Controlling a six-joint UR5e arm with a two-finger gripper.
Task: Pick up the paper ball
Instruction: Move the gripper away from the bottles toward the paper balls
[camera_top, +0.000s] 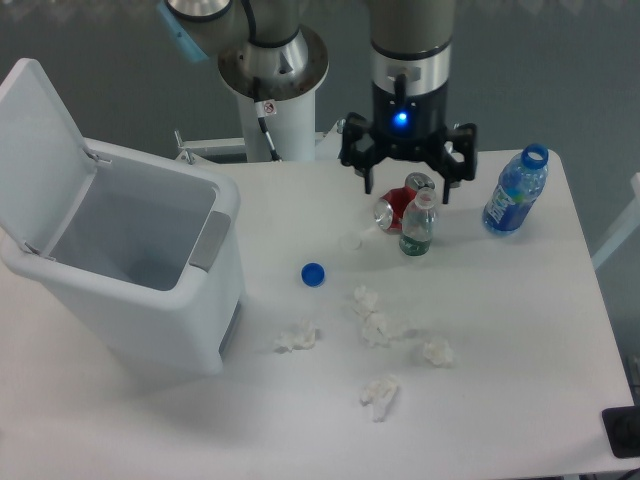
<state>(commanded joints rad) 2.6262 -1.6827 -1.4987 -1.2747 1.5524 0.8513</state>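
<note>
While the arm hangs over the far side of the white table (520, 330), its black gripper (407, 183) sits high above the clutter with its two fingers spread wide apart and nothing between them; a blue light glows on the wrist just above. Right under the gripper lies a red drink can (393, 211) on its side, and just in front of it stands a small clear bottle (417, 226) with a pale cap, upright. Off to the right, near the table's edge, a blue-tinted water bottle (515, 192) stands uncapped. A small blue bottle cap (313, 274) rests by itself nearer the middle. The white paper wads are scattered in front of that, well apart from the gripper: the paper ball (380, 393) is the nearest one to me, a lumpy, slightly stretched-out wad lying alone on the bare tabletop, with the others further back, one to the left (298, 338), two close together in the middle (372, 318), and one to the right (435, 351). On the left stands a white bin (140, 275) with its lid flipped up and open.
</note>
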